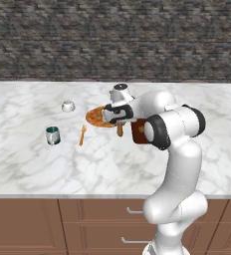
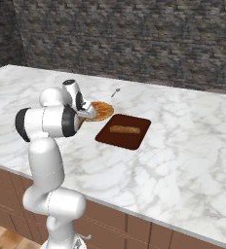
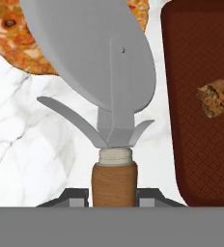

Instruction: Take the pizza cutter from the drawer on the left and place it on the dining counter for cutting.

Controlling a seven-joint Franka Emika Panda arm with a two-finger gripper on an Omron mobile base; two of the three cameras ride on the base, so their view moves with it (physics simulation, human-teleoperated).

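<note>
My gripper is shut on the brown wooden handle of the pizza cutter. Its silver-grey wheel blade points away from the hand, above the edge of a pizza. In the left base view the gripper hangs over the white marble dining counter, between the pizza and a dark brown tray. The cutter's handle sticks out below it. I cannot tell whether the cutter touches the counter. The drawer is under the counter.
The tray holds a bread stick. An orange fork, a green mug and a small white bowl lie left of the pizza. A spoon lies behind it. Brown drawer fronts run under the counter edge.
</note>
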